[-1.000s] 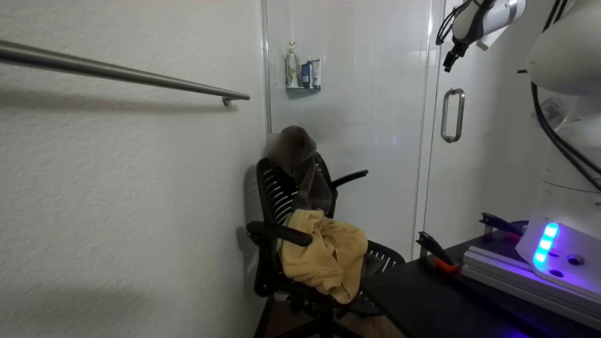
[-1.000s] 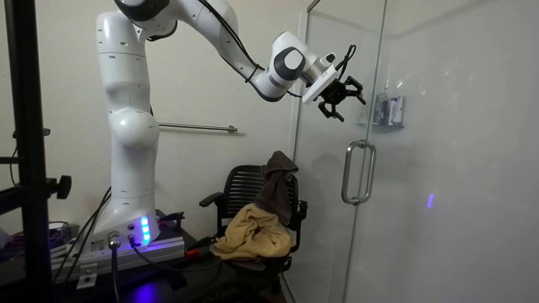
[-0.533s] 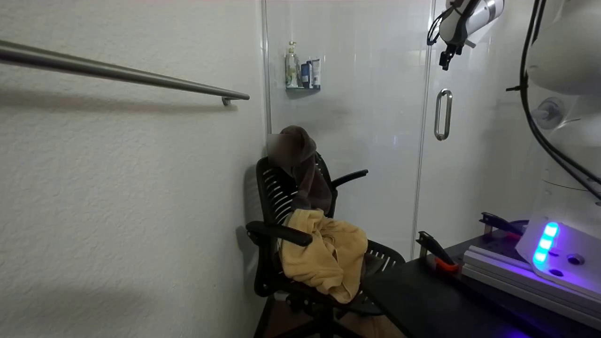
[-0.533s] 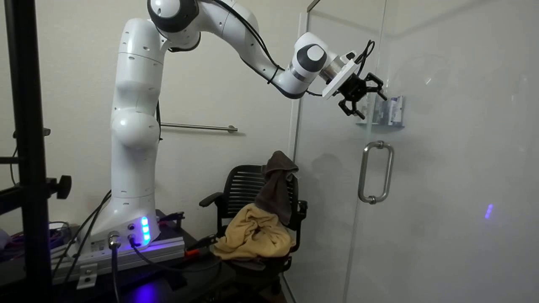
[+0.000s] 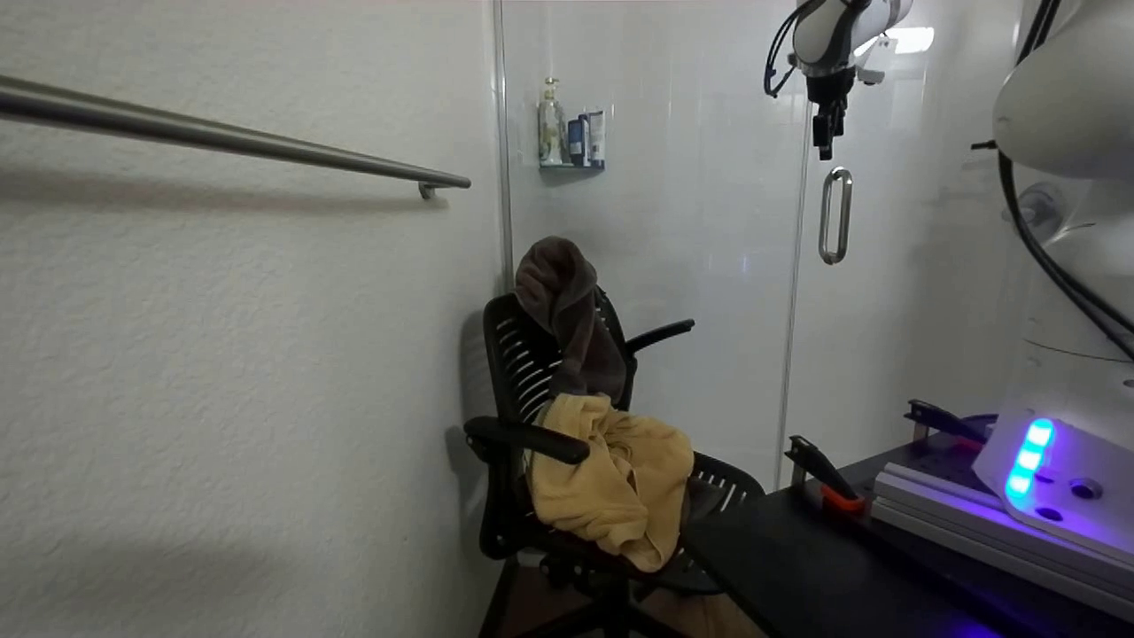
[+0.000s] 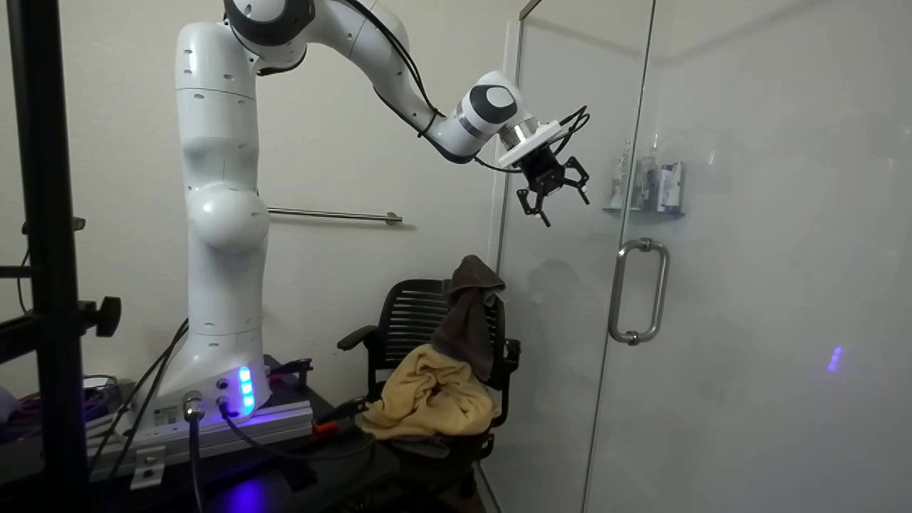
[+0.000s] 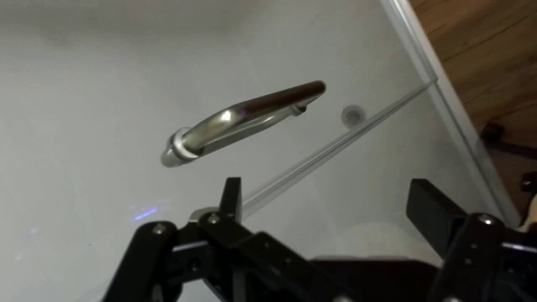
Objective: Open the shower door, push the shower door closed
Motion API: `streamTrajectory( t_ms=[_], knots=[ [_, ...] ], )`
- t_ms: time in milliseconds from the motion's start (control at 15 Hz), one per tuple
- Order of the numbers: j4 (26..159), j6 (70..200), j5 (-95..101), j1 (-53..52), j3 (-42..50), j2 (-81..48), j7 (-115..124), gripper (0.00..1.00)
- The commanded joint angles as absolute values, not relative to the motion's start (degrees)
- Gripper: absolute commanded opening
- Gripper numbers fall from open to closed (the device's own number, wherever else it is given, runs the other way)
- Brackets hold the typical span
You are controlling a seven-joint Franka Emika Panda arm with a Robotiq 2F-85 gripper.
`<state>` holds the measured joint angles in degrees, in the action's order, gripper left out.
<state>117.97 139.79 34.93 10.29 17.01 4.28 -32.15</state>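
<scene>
In an exterior view: white arm (image 6: pixel 224 221) at left. Black chair (image 6: pixel 413 313) next, yellow cloth (image 6: pixel 431 399) on its seat. Gripper (image 6: pixel 567 214) right of the chair and higher; wrist view shows fingers (image 7: pixel 432 209) spread wide, apart from the handle (image 7: pixel 268 100). Shower door (image 6: pixel 748 285) at right, edge close to the adjoining glass panel (image 6: pixel 548 370); whether fully closed, cannot tell.

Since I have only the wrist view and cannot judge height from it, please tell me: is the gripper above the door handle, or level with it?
Observer: Above. In both exterior views the gripper hangs higher than the handle of the shower door.
Operator: Thank you. Is there also some loose cloth nearby, outside my picture?
Observer: Yes, in both exterior views a dark brown cloth is draped on the back of a black chair.
</scene>
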Motion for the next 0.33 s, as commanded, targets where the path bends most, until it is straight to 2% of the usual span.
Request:
streamTrajectory(
  t_ms=[0,133,200,267],
  knots=[
    [126.84,131.99,39.68,10.37,13.75,13.14,-36.83,1.00],
    [129.81,128.40,42.66,9.78,12.24,16.24,-38.98,1.00],
    [125.60,130.67,40.31,10.05,13.19,12.17,-36.30,1.00],
    [127.12,129.50,41.16,9.74,12.75,13.73,-36.93,1.00]
  ],
)
